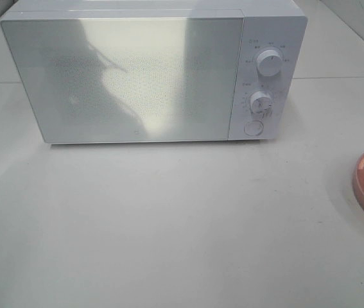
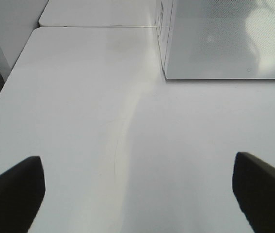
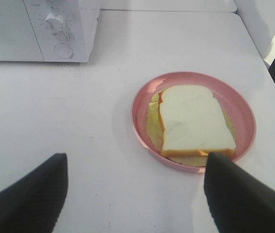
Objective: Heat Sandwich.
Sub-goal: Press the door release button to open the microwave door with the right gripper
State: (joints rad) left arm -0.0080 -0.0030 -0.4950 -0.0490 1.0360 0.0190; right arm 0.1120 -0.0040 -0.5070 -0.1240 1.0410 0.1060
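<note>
sandwich (image 3: 193, 121) flat on pink plate (image 3: 142, 104), on bench (image 1: 169, 224) right of white microwave (image 1: 124, 77), door closed. right tool (image 3: 137, 162) near plate, jaws apart, empty. left tool (image 2: 137, 162) jaws wide apart, near microwave's front-left corner.

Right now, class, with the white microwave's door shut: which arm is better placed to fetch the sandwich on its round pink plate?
Probably right. Its open right gripper faces the white-bread sandwich on the round pink plate, close ahead; the open left gripper faces bare white table beside the white microwave.
</note>
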